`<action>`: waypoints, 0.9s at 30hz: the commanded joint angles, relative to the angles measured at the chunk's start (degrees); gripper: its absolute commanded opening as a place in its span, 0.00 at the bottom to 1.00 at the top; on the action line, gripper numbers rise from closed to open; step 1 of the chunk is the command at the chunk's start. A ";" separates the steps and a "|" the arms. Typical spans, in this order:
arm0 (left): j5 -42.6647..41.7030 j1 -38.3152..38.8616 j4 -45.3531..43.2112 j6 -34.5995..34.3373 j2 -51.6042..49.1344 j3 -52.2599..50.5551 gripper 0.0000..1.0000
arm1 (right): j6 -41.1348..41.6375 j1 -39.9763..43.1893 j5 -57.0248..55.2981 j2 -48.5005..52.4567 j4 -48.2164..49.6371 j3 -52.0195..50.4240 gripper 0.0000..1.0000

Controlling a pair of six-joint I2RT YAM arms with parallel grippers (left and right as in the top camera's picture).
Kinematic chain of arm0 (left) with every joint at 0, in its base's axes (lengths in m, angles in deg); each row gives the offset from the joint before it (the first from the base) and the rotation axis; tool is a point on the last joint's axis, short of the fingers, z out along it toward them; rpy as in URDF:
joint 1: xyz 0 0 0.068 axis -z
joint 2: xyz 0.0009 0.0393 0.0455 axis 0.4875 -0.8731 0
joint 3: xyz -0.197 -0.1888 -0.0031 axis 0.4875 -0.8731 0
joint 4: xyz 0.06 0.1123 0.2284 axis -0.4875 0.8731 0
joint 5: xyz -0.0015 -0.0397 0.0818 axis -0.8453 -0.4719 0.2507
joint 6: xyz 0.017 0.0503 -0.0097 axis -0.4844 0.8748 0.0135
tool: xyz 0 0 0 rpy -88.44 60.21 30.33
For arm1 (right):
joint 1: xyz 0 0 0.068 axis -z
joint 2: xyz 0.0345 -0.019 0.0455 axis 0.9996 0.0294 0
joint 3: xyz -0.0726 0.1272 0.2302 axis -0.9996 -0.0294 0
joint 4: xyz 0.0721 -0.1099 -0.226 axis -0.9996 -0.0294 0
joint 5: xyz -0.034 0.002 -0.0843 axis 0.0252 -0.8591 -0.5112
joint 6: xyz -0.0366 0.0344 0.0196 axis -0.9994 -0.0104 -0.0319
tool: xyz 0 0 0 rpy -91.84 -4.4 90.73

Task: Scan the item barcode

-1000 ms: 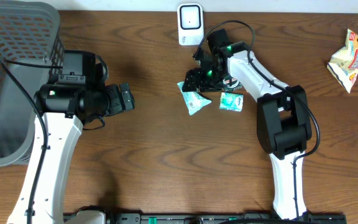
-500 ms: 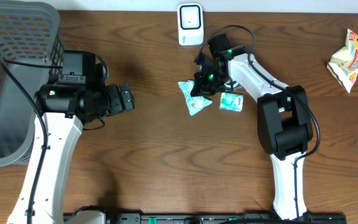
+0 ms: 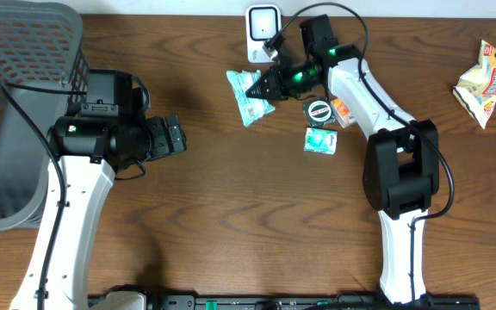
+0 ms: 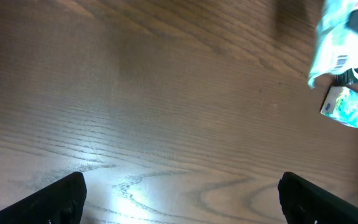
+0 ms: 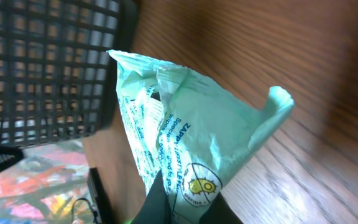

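Overhead shows the right gripper (image 3: pixel 261 86) clenched on one edge of the mint-green packet (image 3: pixel 246 90), which hangs just near and to the left of the white scanner (image 3: pixel 263 33) at the far edge of the table (image 3: pixel 231 224). The pickup therefore looks done, and the packet appears lifted clear of the wood. What seems left is to bring it in front of the scanner's window and turn its barcode to face it; nothing in the pictures shows a scan registered. The left gripper (image 3: pixel 172 136) sits well apart on the left, jaws spread wide and holding nothing, beside the grey basket (image 3: pixel 24 52).

The packet is thin, crinkled film, pinched at its lower end so the free end flares and curls open. The right wrist view shows blue print and a small round yellow logo on the visible face. The left wrist view catches dark stripes near one edge, possibly the barcode, but too small to be sure. Soft as it looks, it will probably flop or twist when moved.
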 commanded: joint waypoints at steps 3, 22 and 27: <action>0.37 -0.31 0.11 0.55 0.00 0.20 0.98 | -0.61 -0.13 2.19 -0.72 0.20 4.98 0.01; 0.37 -0.31 0.11 0.55 0.00 0.20 0.97 | -9.29 -4.79 -56.52 -0.72 14.05 5.27 0.01; 0.37 -0.31 0.11 0.55 0.00 0.20 0.98 | -26.67 -9.77 -78.55 -0.68 30.38 5.14 0.01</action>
